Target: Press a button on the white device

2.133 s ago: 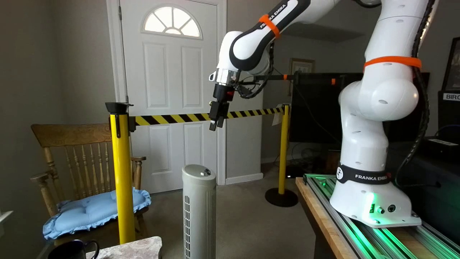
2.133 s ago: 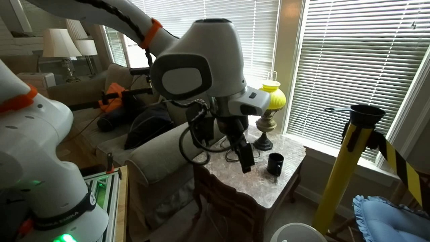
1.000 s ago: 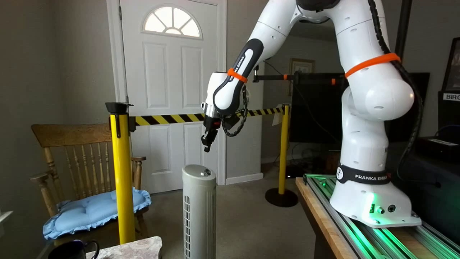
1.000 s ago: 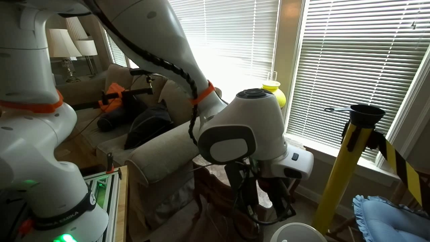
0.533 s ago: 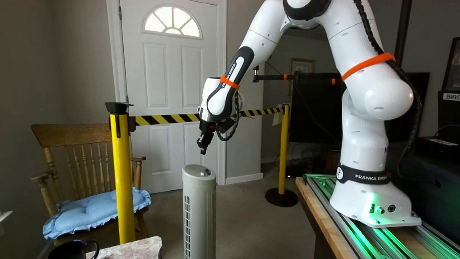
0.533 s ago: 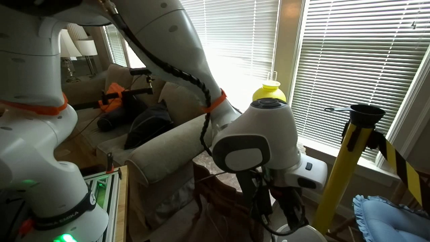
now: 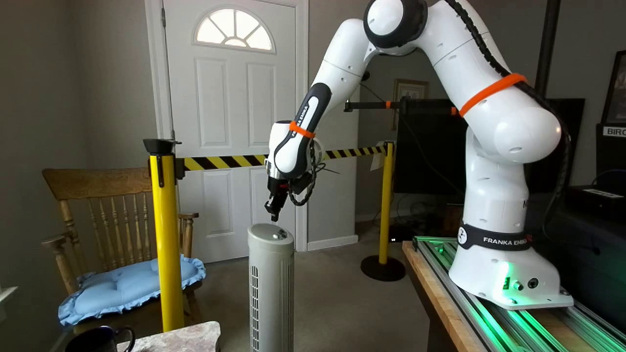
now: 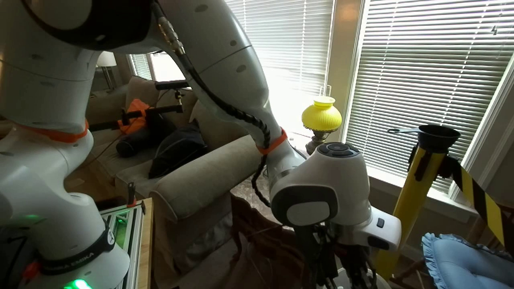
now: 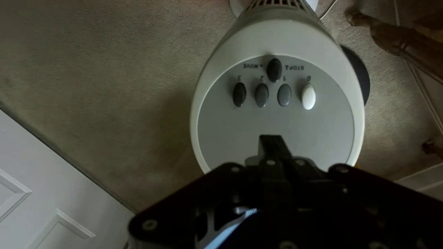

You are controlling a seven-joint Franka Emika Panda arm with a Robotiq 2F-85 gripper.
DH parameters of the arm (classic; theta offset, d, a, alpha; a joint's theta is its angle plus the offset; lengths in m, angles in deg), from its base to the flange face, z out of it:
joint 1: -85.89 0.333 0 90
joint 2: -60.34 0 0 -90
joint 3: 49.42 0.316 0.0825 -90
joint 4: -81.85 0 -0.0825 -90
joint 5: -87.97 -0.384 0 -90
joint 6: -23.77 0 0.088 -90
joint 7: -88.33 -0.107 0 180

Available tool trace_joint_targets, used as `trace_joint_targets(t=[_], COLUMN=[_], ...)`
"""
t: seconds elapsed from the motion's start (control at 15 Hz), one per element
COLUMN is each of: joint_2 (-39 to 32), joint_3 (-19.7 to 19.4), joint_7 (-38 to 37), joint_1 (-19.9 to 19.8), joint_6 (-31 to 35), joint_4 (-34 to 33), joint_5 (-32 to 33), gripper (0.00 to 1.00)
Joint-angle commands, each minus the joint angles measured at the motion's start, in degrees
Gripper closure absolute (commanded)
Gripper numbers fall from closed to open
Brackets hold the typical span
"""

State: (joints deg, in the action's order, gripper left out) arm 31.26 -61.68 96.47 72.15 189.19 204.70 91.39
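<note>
The white device (image 7: 271,298) stands upright, a slim tower with a slatted body and a round top. Just above that top, my gripper (image 7: 275,218) points downward; a small gap seems to show between them in an exterior view. Seen from the wrist, the fingertips (image 9: 271,140) are together with nothing between them, over the plain grey part of the top panel. Beyond them lie the white button 0 (image 9: 308,97), grey button 1 (image 9: 284,94), button 2 (image 9: 261,95), dark button 3 (image 9: 239,94) and the dark MOVE/STOP knob (image 9: 274,70).
A yellow post (image 7: 167,244) with striped tape stands near a wooden chair (image 7: 98,183). A stone-topped table (image 7: 183,337) with a black mug (image 7: 98,340) is close to the device. My arm's base sits on a wooden bench (image 7: 435,293). A sofa (image 8: 200,180) shows too.
My arm has reached out and down, bringing the gripper from high up to just over the device's top. The fingers, apart about two seconds ago, are now together. The device has not moved.
</note>
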Motion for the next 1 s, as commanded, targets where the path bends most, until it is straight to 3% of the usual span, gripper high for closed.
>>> trace_joint_targets(t=[0.0, 0.53, 0.93], joint_2=[-2.26, -2.13, -4.79], joint_3=[-0.25, -0.33, 1.19], joint_7=[-0.9, -0.4, 0.07], joint_1=[-0.13, -0.32, -1.73], joint_6=[-2.64, -8.08, -4.82], joint_4=[-2.39, -2.96, -4.31], joint_5=[0.74, 1.23, 0.09], gripper=[1.0, 1.0, 1.0])
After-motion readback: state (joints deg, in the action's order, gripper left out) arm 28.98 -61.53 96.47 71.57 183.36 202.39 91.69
